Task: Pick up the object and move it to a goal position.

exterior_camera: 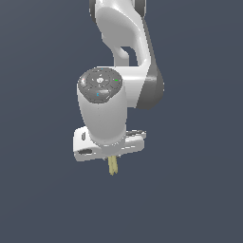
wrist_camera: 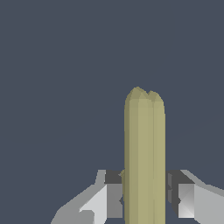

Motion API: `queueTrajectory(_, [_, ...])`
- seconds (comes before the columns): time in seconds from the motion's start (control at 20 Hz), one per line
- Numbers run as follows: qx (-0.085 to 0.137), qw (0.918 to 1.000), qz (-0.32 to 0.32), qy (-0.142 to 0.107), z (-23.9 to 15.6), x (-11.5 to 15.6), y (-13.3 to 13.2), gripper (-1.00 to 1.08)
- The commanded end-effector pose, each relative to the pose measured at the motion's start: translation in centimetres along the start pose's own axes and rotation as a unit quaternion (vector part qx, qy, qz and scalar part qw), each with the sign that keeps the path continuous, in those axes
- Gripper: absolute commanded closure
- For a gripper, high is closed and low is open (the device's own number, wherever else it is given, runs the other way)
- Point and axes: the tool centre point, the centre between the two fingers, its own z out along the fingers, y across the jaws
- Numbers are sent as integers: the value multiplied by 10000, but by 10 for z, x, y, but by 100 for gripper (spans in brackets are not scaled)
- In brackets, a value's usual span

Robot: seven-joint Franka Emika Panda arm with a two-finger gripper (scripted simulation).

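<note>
One arm [exterior_camera: 124,57], white with grey joints. One gripper [wrist_camera: 145,197] on it, two fingers [wrist_camera: 114,199] showing in wrist view. One stick [exterior_camera: 112,165], yellowish-olive, thin, between those two fingers; its far tip looks split into two rounded lobes. No second stick, no other loose item visible in either view.

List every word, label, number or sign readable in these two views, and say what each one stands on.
None: no readable text in either view.
The arm's grey end cap carries small green and blue dots and pale marks, too small to read as signs.
The yellowish-olive stick and the gripper holding it are unmarked.
</note>
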Motion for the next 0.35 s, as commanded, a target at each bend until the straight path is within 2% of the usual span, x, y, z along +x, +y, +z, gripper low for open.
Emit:
queueTrajectory(0.0, [0,10000,-1,-1,-2,3,1,108])
queueTrajectory(0.3, [0,10000,-1,-1,-4,5,2,108])
